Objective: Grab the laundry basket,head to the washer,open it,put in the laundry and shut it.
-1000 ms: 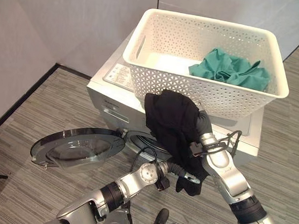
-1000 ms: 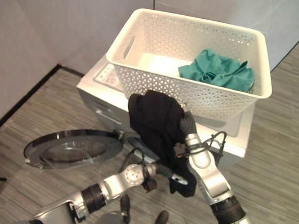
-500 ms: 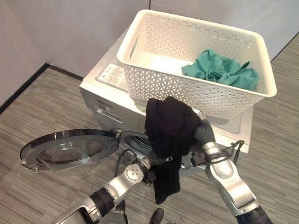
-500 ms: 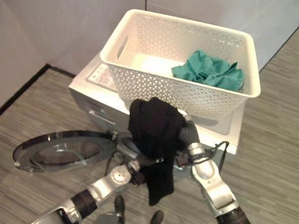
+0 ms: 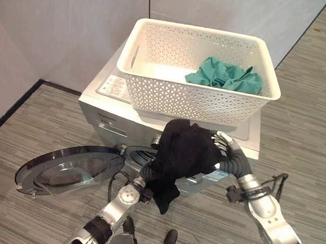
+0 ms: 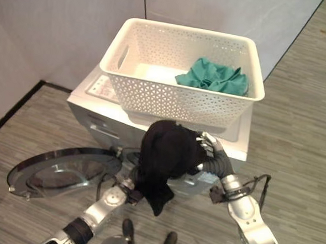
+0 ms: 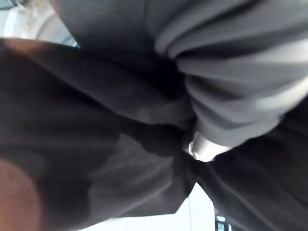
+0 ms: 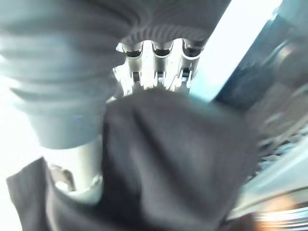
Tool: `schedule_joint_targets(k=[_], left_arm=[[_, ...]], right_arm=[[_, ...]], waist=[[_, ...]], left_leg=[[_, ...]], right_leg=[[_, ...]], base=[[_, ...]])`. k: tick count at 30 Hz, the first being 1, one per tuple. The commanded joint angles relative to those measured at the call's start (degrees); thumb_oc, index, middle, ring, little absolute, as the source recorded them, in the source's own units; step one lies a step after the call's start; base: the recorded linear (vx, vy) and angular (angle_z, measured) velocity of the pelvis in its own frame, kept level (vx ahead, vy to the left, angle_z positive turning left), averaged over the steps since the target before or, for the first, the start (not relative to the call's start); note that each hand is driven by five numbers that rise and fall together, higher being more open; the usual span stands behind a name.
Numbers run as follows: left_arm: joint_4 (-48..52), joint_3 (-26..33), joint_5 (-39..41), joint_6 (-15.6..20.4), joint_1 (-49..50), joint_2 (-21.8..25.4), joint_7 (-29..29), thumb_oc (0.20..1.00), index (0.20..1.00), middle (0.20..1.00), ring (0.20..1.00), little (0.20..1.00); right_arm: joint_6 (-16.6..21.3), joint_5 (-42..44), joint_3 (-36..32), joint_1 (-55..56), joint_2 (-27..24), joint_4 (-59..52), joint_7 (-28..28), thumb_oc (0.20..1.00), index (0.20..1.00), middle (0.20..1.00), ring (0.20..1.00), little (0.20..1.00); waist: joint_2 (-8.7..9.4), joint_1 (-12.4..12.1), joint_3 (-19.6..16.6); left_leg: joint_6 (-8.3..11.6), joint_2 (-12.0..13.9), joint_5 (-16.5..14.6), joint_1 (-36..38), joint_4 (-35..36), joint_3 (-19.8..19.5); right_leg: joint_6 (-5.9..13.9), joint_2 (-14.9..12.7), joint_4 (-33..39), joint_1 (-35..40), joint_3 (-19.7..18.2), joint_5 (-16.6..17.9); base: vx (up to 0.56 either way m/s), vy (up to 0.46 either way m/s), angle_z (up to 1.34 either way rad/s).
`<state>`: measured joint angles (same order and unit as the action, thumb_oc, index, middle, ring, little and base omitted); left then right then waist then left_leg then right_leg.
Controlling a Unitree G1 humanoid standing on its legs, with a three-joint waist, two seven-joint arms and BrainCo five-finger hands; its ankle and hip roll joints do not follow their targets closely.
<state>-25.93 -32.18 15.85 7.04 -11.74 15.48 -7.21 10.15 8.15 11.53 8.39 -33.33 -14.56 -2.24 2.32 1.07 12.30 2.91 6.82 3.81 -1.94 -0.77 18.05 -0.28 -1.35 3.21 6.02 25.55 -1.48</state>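
A black garment (image 5: 183, 153) hangs bunched just in front of the washer's round opening (image 5: 134, 153), with my right hand (image 5: 224, 142) opening at its top. The right wrist view shows the fingers (image 8: 154, 72) open at that dark cloth (image 8: 173, 163). My left hand (image 5: 148, 171) reaches into the garment and is covered by it. In the left wrist view the black cloth (image 7: 96, 144) hangs close in front. The white laundry basket (image 5: 154, 91) stands on top of the washer (image 5: 106, 104) and holds a teal garment (image 5: 224, 76).
The washer's glass door (image 5: 66, 168) is swung wide open to the left, low over the striped grey floor (image 5: 308, 109). Grey walls (image 5: 64, 22) stand behind the washer and to its left.
My right hand has moved the black garment mostly sideways in front of the washer. The left hand has moved in under it. The camera has shifted too.
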Motion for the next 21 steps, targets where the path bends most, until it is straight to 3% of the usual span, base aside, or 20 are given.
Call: schedule_joint_targets(k=[1,2,7,14,21], left_arm=[[1.28,4.29,-0.66,5.59,1.03,-0.65,0.32,0.2,0.2,0.2,0.2,0.2],[1.0,5.09,-0.57,5.67,1.35,-0.55,0.28,0.2,0.2,0.2,0.2,0.2],[1.52,6.96,-1.03,5.71,2.88,0.29,1.03,0.2,0.2,0.2,0.2,0.2],[0.96,6.86,-2.58,5.11,2.51,-0.3,2.47,0.2,0.2,0.2,0.2,0.2],[-1.69,5.56,-2.69,4.49,2.12,-1.73,2.96,0.2,0.2,0.2,0.2,0.2]], right_arm=[[-0.1,-7.62,-1.75,12.56,-5.62,6.42,3.88,1.0,1.0,1.0,1.0,1.0],[-1.27,-7.63,-1.12,15.88,-5.54,14.31,4.98,1.0,1.0,1.0,1.0,1.0],[-2.35,-13.96,0.49,18.29,-3.31,31.06,4.73,1.0,1.0,1.0,1.0,1.0],[-4.85,-20.22,4.41,15.54,5.7,56.78,2.29,1.0,1.0,1.0,1.0,1.0],[-6.2,-18.38,6.08,11.5,11.26,67.49,-0.09,1.0,1.0,1.0,1.0,1.0]], waist=[[-0.49,1.14,-2.88],[-0.43,1.61,-2.95],[-0.12,1.75,-2.91],[0.36,0.64,-3.13],[0.61,-0.81,-2.92]], left_leg=[[4.22,4.17,7.98,-5.21,3.29,0.98],[4.36,4.25,8.08,-5.15,3.1,1.26],[4.54,4.43,8.17,-5.38,2.75,1.35],[4.33,4.04,8.29,-6.07,2.74,0.37],[3.93,3.32,7.93,-6.67,2.76,-0.64]], right_leg=[[1.5,-0.21,-4.11,2.67,-1.93,-10.58],[1.45,-0.2,-4.19,2.76,-2.24,-10.45],[1.46,-0.05,-4.02,2.81,-2.63,-10.3],[1.85,0.09,-2.66,3.39,-2.23,-9.63],[2.04,0.03,-2.12,3.55,-1.35,-9.36]], base=[[-0.02,0.008,-0.13],[-0.02,0.008,-0.17],[-0.02,-0.005,-0.07],[0.0,-0.003,0.0],[0.01,-0.002,0.05]])
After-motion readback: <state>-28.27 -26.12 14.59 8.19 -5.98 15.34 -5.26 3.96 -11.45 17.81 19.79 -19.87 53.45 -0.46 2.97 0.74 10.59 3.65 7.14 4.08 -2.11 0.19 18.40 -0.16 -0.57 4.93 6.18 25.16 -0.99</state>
